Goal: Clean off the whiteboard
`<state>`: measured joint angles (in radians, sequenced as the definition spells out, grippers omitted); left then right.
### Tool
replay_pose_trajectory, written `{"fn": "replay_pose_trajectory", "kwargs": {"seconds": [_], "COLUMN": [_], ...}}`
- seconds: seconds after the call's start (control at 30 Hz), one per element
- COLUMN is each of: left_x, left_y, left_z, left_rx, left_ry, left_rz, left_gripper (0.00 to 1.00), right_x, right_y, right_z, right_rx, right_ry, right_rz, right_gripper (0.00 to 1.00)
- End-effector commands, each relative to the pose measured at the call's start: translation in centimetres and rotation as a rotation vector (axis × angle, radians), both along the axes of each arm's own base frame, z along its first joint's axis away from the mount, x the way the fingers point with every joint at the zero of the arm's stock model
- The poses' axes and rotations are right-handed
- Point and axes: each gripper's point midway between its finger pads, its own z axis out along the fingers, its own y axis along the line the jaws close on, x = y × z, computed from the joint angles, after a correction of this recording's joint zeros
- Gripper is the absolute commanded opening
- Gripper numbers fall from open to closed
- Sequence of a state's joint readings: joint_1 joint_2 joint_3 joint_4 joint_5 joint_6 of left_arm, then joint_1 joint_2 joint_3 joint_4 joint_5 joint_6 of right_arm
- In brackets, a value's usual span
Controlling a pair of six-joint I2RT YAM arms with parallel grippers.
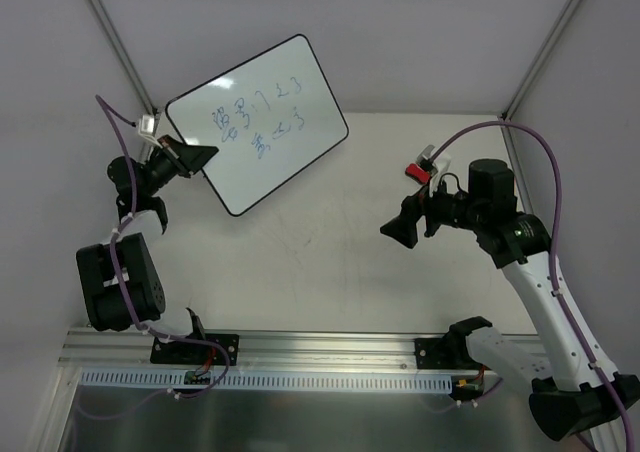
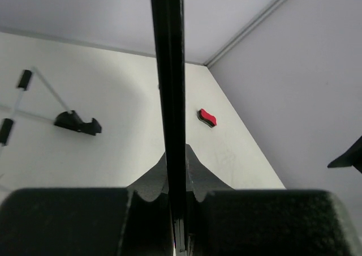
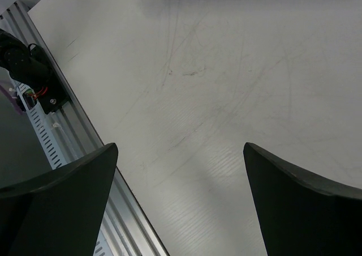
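The whiteboard is white with a thin black rim and blue scribbles. It is held tilted up off the table at the back left. My left gripper is shut on its near left edge. In the left wrist view the board shows edge-on as a black bar between the shut fingers of the left gripper. My right gripper is open and empty above the table's right middle. In the right wrist view, the right gripper has only bare table between its fingers.
A small red eraser lies on the table near the right wall; it also shows in the top view. A black stand foot with thin rods lies on the table. An aluminium rail runs along the near edge.
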<state>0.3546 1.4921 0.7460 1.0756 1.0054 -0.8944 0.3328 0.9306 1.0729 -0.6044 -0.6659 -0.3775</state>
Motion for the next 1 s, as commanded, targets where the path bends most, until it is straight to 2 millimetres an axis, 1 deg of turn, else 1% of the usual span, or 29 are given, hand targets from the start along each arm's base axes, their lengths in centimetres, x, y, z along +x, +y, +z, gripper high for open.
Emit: {"fn": "replay_pose_trajectory", "kwargs": {"seconds": [0.0,0.03,0.07,0.1,0.13,0.17,0.23,0.27,0.33,0.37,0.4,0.43,0.47,0.53,0.57,0.6,0.67,0.7,0.73,0.77,0.8,0.83,0.87,0.9,0.93,0.97], "left_x": [-1.2,-1.4,-1.4,-1.6,-1.9,-2.1,-2.5,-2.9,-3.3,-3.6,-3.8,-4.0,-4.3,-4.8,-5.1,-5.4,-6.0,-6.2,-6.4,-6.6,-6.8,-6.9,-7.0,-7.1,-7.2,-7.4], "left_y": [-2.5,-3.1,-3.5,-4.1,-5.1,-5.6,-6.5,-6.8,-7.2,-7.6,-7.8,-7.9,-8.1,-8.6,-8.9,-9.0,-9.4,-9.4,-9.5,-9.6,-9.7,-9.8,-9.7,-9.8,-9.8,-9.8], "left_z": [4.9,4.7,3.9,3.7,3.5,2.6,2.3,1.8,1.3,0.4,0.1,-0.2,-1.0,-1.4,-2.1,-2.5,-3.5,-3.5,-4.2,-4.7,-5.1,-5.1,-6.0,-5.8,-6.1,-7.0], "left_rx": [0.099,0.1,0.093,0.103,0.099,0.094,0.093,0.091,0.096,0.097,0.099,0.1,0.099,0.102,0.107,0.115,0.131,0.15,0.159,0.17,0.18,0.204,0.212,0.234,0.245,0.255], "left_ry": [-0.263,-0.267,-0.252,-0.262,-0.264,-0.249,-0.261,-0.26,-0.26,-0.245,-0.244,-0.244,-0.225,-0.222,-0.208,-0.195,-0.172,-0.179,-0.151,-0.137,-0.122,-0.129,-0.086,-0.103,-0.093,-0.044], "left_rz": [0.034,0.031,0.046,0.042,0.024,0.024,0.022,0.02,0.016,0.007,0.003,0.002,-0.004,-0.02,-0.032,-0.039,-0.063,-0.065,-0.072,-0.08,-0.088,-0.087,-0.085,-0.078,-0.078,-0.086], "left_gripper": [0.0,0.0,0.0,0.0,0.0,0.0,0.0,0.0,0.0,0.0,0.0,0.0,0.0,0.0,0.0,0.0,0.0,0.0,0.0,0.0,0.0,0.0,0.0,0.0,0.0,0.0], "right_x": [1.3,1.5,1.7,1.9,2.1,2.5,3.4,3.7,5.0,5.5,6.0,6.7,7.2,8.5,9.0,9.7,11.1,11.8,12.4,13.5,13.9,15.0,15.8,17.2,18.3,19.1], "right_y": [-0.1,-0.1,-0.2,-0.2,-0.2,-0.2,-0.3,-0.4,-0.4,-0.3,-0.4,-0.3,-0.2,-0.3,-0.3,-0.7,-0.9,-1.4,-1.7,-1.9,-1.9,-3.1,-3.7,-4.0,-5.2,-5.6], "right_z": [1.9,1.8,1.6,1.4,1.4,1.4,0.9,0.7,0.3,0.2,0.1,-0.4,-0.5,-1.1,-1.3,-1.7,-2.4,-2.7,-3.1,-4.0,-4.3,-4.8,-5.2,-6.2,-6.6,-7.0], "right_rx": [-0.01,-0.016,-0.024,-0.031,-0.037,-0.042,-0.062,-0.067,-0.082,-0.083,-0.091,-0.1,-0.105,-0.132,-0.142,-0.164,-0.187,-0.193,-0.196,-0.209,-0.205,-0.211,-0.219,-0.22,-0.217,-0.213], "right_ry": [-0.092,-0.098,-0.092,-0.095,-0.096,-0.104,-0.1,-0.101,-0.1,-0.106,-0.108,-0.092,-0.092,-0.084,-0.087,-0.085,-0.074,-0.066,-0.058,-0.044,-0.033,-0.026,-0.021,0.01,0.028,0.046], "right_rz": [-0.022,-0.019,-0.021,-0.025,-0.027,-0.029,-0.051,-0.057,-0.08,-0.088,-0.103,-0.109,-0.115,-0.131,-0.138,-0.158,-0.161,-0.176,-0.18,-0.174,-0.153,-0.172,-0.182,-0.187,-0.216,-0.228], "right_gripper": [0.99,0.99,0.99,0.99,0.99,0.99,0.99,0.99,0.99,0.99,0.99,0.99,0.99,0.99,0.99,0.99,0.99,0.99,0.99,0.99,0.99,0.98,0.97,0.96,0.94,0.92]}}
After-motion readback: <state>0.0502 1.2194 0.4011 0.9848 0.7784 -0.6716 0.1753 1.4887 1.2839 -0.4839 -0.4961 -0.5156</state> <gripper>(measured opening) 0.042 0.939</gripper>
